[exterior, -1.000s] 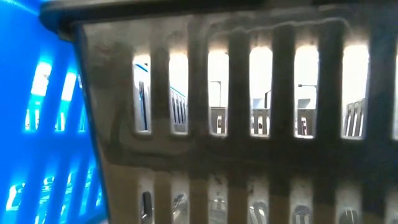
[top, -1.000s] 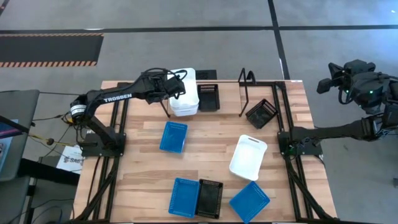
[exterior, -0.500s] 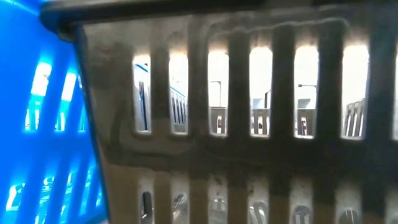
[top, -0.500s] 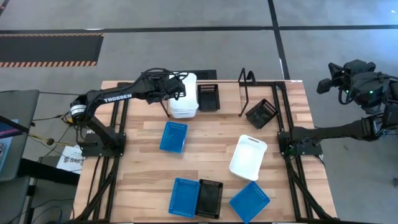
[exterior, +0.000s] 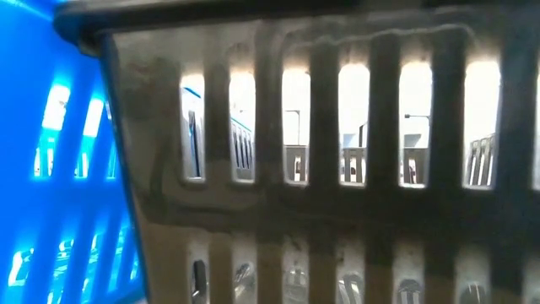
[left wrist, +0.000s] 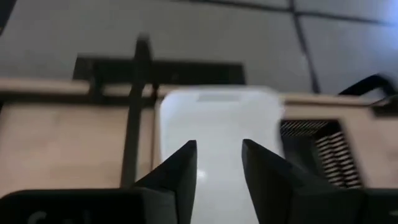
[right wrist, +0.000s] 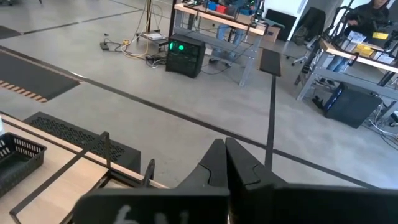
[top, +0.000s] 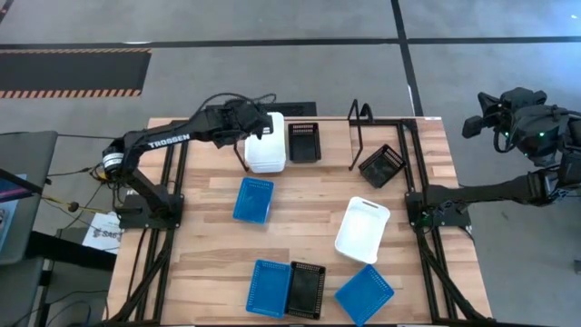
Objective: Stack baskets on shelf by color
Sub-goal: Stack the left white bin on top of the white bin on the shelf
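We are in a robotics lab or workshop: bare concrete floor (right wrist: 186, 93) with black tape lines (right wrist: 272, 118), equipment-laden workbenches (right wrist: 217, 18), and a hazard-striped floor mat (top: 73, 73).

The high view looks straight down on the whole table (top: 218, 263). The low view sits pressed against a black basket (exterior: 337, 169) and a blue basket (exterior: 59, 169), seeing little else. The left wrist view faces the far edge over the white basket (left wrist: 217, 124), shared with the high view; the right wrist view faces the room.
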You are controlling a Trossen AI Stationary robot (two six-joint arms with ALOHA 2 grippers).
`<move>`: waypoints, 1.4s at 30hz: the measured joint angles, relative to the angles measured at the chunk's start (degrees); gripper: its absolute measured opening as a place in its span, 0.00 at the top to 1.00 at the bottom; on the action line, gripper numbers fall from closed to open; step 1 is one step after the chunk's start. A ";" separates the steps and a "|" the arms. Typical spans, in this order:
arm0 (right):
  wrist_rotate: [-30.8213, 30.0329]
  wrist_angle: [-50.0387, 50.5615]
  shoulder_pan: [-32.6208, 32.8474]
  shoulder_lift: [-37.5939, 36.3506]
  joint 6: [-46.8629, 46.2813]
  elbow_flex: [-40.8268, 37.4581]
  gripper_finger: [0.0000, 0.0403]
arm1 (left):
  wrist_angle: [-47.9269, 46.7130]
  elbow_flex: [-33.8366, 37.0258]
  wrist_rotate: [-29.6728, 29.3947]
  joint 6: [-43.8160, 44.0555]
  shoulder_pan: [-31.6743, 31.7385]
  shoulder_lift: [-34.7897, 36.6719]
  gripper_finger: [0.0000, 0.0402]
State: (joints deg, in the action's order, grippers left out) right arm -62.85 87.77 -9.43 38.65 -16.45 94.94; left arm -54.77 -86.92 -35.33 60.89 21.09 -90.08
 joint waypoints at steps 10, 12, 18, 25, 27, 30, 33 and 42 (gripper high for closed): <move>0.00 -0.18 0.00 0.00 -0.07 0.02 1.00 | 2.76 -8.30 0.98 -18.75 -10.67 0.07 0.75; -0.02 -0.67 0.01 0.00 -0.09 0.02 1.00 | 1.73 -8.30 2.15 -19.96 -13.55 0.04 0.80; -0.04 -1.70 0.00 0.00 -0.19 -0.01 1.00 | -1.16 -3.67 3.19 -17.39 -20.16 0.00 0.98; -0.04 -1.62 0.00 0.02 -1.53 -0.01 1.00 | 1.88 7.31 9.60 -13.04 -21.49 0.02 1.00; -0.04 -1.62 0.00 0.02 -1.57 -0.01 1.00 | 3.50 9.92 10.23 -13.04 -21.41 -0.01 1.00; -0.04 -1.58 0.00 0.02 -2.57 -0.01 1.00 | 4.84 11.63 11.93 -13.14 -20.44 -0.02 1.00; -0.04 -1.53 0.00 0.02 -3.06 -0.01 1.00 | 5.09 12.84 14.12 -14.72 -19.10 0.00 1.00; -0.04 -1.53 0.00 0.02 -3.19 -0.01 1.00 | 5.49 14.41 17.23 -20.94 -16.08 0.00 1.00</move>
State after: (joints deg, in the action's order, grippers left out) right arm -62.89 86.24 -9.43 38.68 -19.64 94.94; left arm -49.28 -72.51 -18.10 39.95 5.01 -90.08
